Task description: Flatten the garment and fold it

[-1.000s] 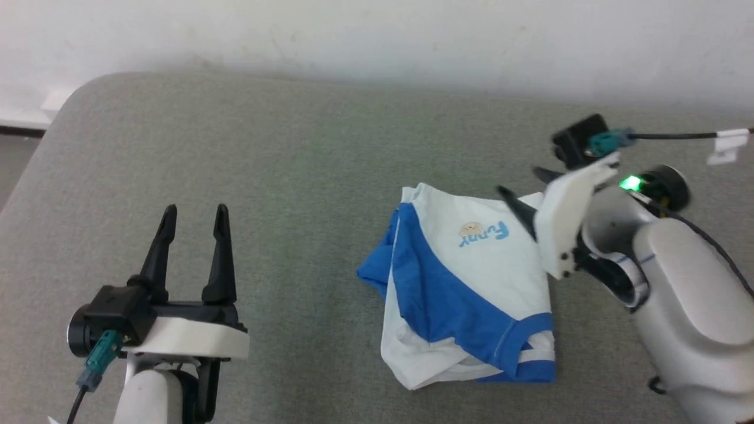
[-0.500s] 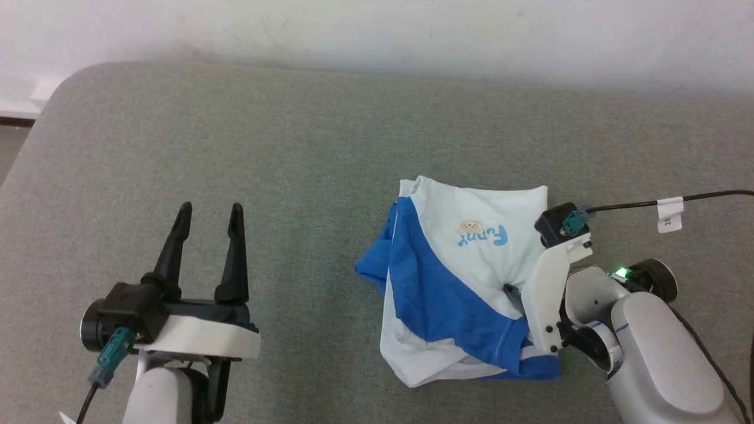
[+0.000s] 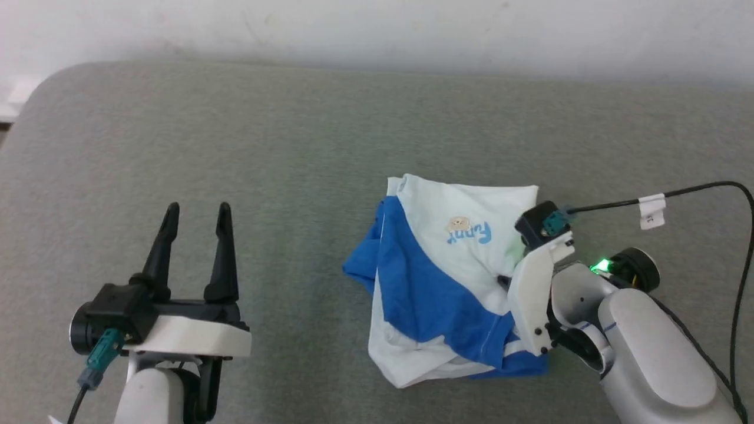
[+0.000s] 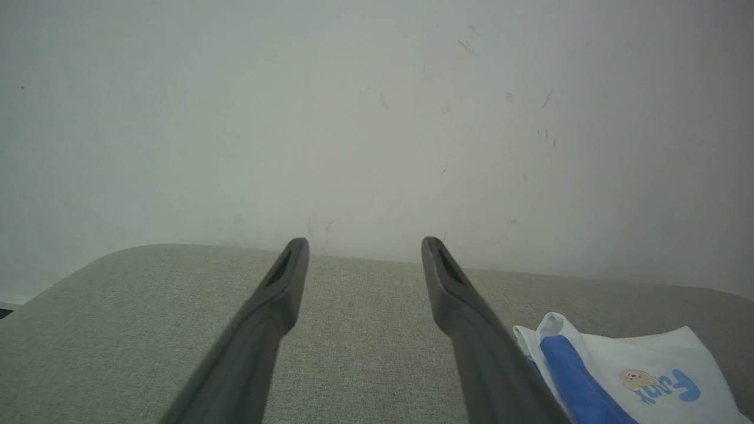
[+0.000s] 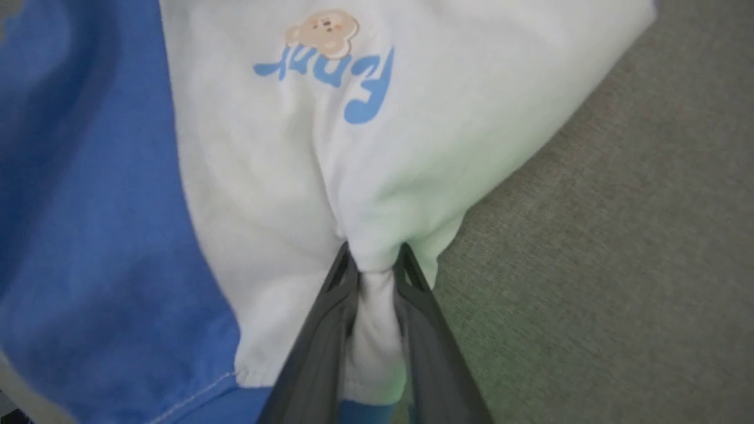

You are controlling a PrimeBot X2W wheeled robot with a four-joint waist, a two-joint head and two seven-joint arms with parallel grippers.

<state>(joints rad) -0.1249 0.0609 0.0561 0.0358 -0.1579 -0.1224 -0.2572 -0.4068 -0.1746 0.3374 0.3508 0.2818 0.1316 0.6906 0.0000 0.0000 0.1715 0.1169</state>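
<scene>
Garment: a white T-shirt (image 3: 453,282) with bright blue raglan sleeves, lying crumpled on the grey cloth-covered bench (image 3: 294,147). It sits right of centre, close under the right arm and well apart from the left gripper.
Lie: it is doubled over itself in several layers. One blue sleeve (image 3: 424,294) runs diagonally across the white body, and the small cartoon print (image 5: 330,59) faces up. A stitched blue edge (image 3: 495,347) shows at the near side.
Right gripper (image 5: 375,259): the jaws are nearly together, pinching a tuck of white cloth at the shirt's right edge, on the near side of the print. Creases fan out from the pinch.
Left gripper (image 3: 197,212): the jaws are spread wide with nothing between them. It sits over bare bench and points towards the pale wall (image 4: 377,118).
Handling: the shirt is probably thin, light and completely limp. It should drape from any held point and trail the rest behind it. It is not fragile, but it bunches easily.
Friction: the woven bench cover probably drags on the cloth, which would help in pulling it flat.
Best hold: a pinch at a hem, a sleeve end or a shoulder seam, where the cloth is thickest.
Doubt: I cannot tell whether the present pinch takes one layer or several. If it takes several, the heap may lift as a lump rather than open out.
Second hold: the far blue side suits the free left jaws for spreading the shirt.
</scene>
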